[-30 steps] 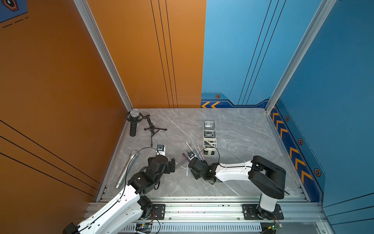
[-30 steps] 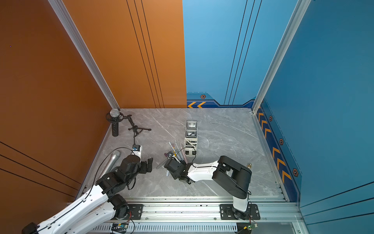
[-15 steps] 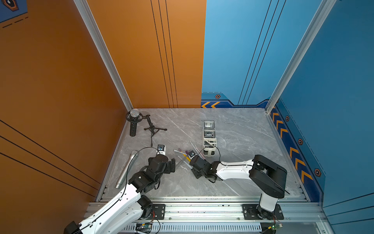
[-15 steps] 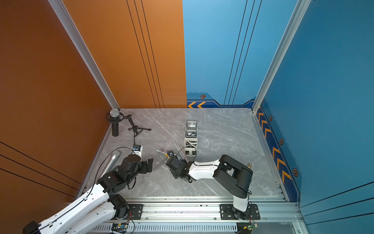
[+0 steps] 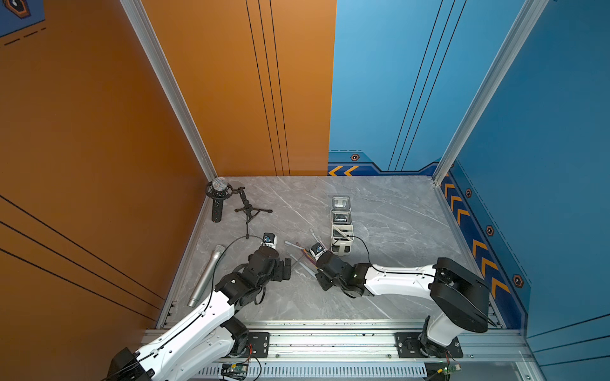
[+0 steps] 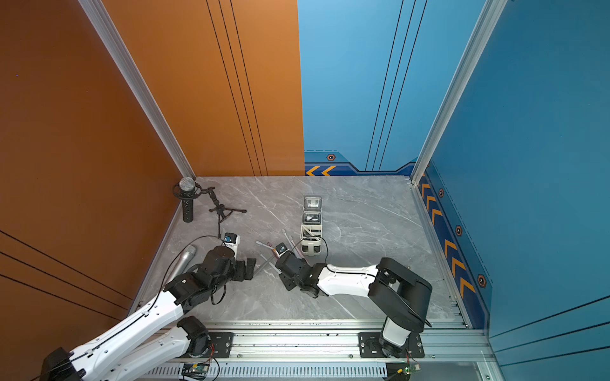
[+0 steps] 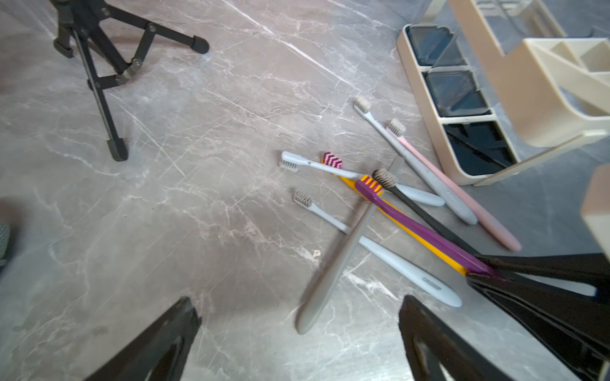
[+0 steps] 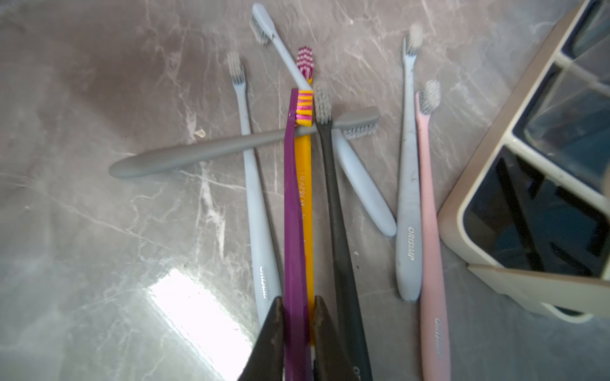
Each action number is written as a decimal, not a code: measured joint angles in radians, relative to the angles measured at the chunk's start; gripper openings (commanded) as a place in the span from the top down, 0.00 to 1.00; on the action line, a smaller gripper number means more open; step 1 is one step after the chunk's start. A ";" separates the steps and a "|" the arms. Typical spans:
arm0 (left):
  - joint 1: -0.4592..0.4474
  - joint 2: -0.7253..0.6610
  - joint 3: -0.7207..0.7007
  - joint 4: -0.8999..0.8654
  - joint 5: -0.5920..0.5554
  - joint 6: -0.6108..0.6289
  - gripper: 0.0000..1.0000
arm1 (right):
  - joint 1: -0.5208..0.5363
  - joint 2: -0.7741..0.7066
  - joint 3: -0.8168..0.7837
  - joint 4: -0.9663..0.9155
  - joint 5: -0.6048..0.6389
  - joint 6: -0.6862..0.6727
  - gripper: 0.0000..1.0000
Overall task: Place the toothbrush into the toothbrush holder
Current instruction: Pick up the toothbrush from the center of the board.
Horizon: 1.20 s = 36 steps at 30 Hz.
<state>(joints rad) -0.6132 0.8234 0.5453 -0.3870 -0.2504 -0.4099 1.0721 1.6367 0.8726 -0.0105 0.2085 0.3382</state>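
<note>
Your right gripper [image 8: 298, 298] is clamping the purple toothbrush [image 8: 293, 198] toward the tail end of its handle. In the right wrist view both fingers [image 8: 275, 326] are pressing against the handle's sides, with no gap showing.

The brush is lying on top of the pile. Its handle is running right over the yellow toothbrush [image 8: 305, 171]. Its orange-and-pink head is sitting across the neck of the grey toothbrush [image 8: 214, 148], which is crossing the heap. The black toothbrush [image 8: 333, 184] is lying just beside one finger; I can't tell if they're touching.

Your left gripper [image 7: 298, 301] is hanging over the marble table [image 7: 132, 214] with its jaws standing wide apart, gripping nothing. In the left wrist view the grey brush's tail is showing between its fingers, touching neither.

In a top view the toothbrush holder [image 5: 342, 245] is standing on the table just beyond your right gripper. The pink toothbrush [image 8: 429, 204] and a pale blue toothbrush [image 8: 407, 184] are lying close beside it. The purple brush is sitting outside the holder, near its closest end.
</note>
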 measured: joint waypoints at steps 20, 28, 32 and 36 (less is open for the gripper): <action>0.005 0.158 0.074 0.036 0.177 -0.026 0.02 | -0.046 -0.094 -0.047 0.047 -0.075 0.093 0.80; 0.011 0.193 0.074 0.061 0.187 -0.026 0.02 | -0.046 -0.011 -0.048 0.046 -0.110 0.132 0.85; 0.012 0.193 0.074 0.073 0.193 -0.028 0.02 | -0.046 0.017 -0.048 0.047 -0.119 0.142 0.93; 0.012 0.192 0.074 0.081 0.201 -0.029 0.02 | -0.046 0.018 -0.052 0.065 -0.120 0.150 1.00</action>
<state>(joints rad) -0.6010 1.0157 0.6193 -0.3058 -0.0498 -0.4393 1.0264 1.6550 0.8204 0.0544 0.0883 0.4881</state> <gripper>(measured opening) 0.983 0.135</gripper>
